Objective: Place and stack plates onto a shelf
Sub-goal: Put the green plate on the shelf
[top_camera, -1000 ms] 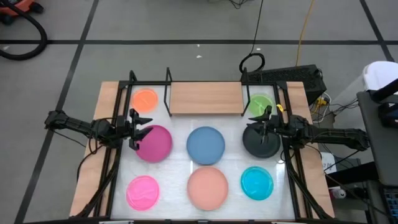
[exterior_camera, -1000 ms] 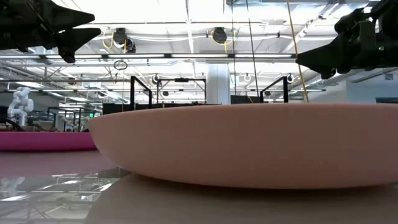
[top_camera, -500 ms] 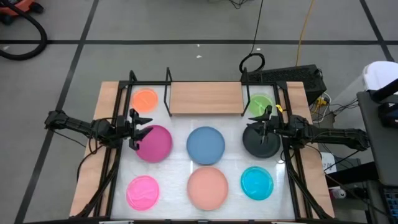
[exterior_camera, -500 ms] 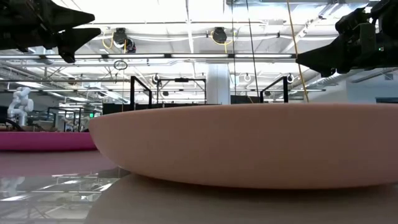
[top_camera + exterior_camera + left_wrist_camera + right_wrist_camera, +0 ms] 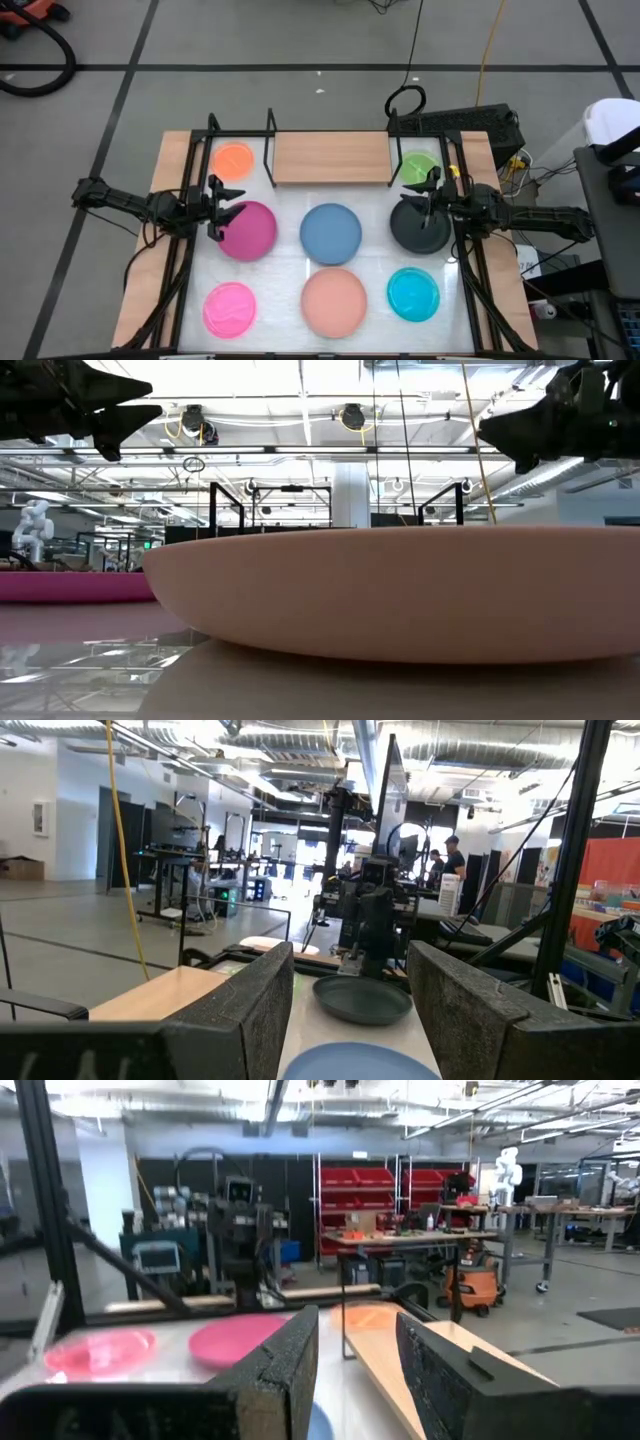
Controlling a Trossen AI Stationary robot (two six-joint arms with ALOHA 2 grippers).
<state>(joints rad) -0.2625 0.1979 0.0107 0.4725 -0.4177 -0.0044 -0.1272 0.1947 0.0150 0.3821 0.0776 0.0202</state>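
Eight plates lie around the shelf.
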